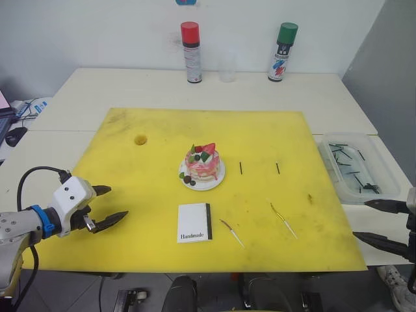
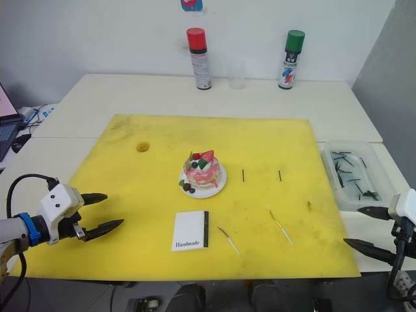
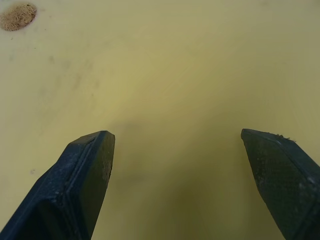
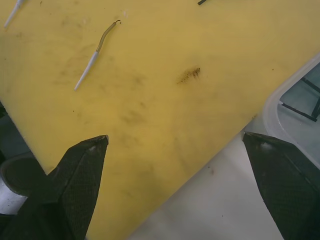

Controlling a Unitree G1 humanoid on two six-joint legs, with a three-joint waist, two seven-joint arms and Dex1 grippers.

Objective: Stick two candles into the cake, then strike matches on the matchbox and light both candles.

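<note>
Yellow foam-like mat (image 1: 130,169) covers the middle of the pale table (image 1: 91,91), and every task item lies on it untouched. My left gripper (image 1: 109,207) hovers over the mat's near-left corner with its two black fingers spread wide and holding nothing; my right gripper (image 1: 385,223) sits off the near-right edge, likewise wide open and empty. The small round pink-and-white cake with strawberry pieces (image 1: 202,162) stands on its little white plate (image 1: 216,181) at the mat's centre; I judge it soft and easily dented, so nothing should press on it beyond the candle tips. The flat white cardboard matchbox printed "Handmade" (image 1: 194,223) lies just near of the cake, black striking strip on its right edge; it looks light and likely to slide, so I would take it across its short width, clear of that strip. The thin reddish-brown candle (image 1: 232,233) lies just right of the matchbox, and the thin yellowish-gold candle (image 1: 283,220), slightly hooked at its far end, lies further right. Both appear very light, brittle and flat on the mat, so I judge a gentle pinch near the mid-length, leaving the pale lower end free for insertion. Two short black matches (image 1: 240,168) (image 1: 277,168) lie right of the cake, well apart; these too are slight and want a fingertip pinch at one end.
</note>
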